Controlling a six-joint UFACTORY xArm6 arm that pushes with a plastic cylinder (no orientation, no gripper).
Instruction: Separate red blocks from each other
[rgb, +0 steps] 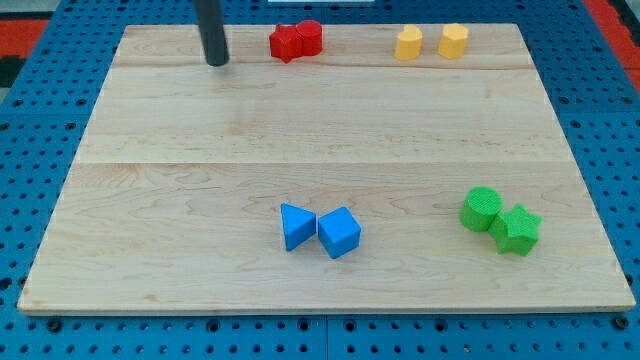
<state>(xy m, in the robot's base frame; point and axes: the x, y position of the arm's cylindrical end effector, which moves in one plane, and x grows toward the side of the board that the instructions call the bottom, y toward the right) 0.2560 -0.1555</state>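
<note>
A single camera looks down at a steep angle from the six o'clock side of the desk (330, 160), facing toward twelve o'clock. It sits far enough back to take in the whole wooden board, which narrows toward twelve o'clock, plus a margin of blue perforated base (40, 120) all round.

Light wooden board (200, 150), planks running across. My tip (217, 62) rests on it near the view's top left, left of two red blocks (296, 41) touching. Two yellow blocks (431, 42) at top right, slightly apart. Blue triangle (295, 226) touching blue cube (339, 232) bottom centre. Green cylinder (482, 209) touching green star (517, 229) bottom right.
</note>
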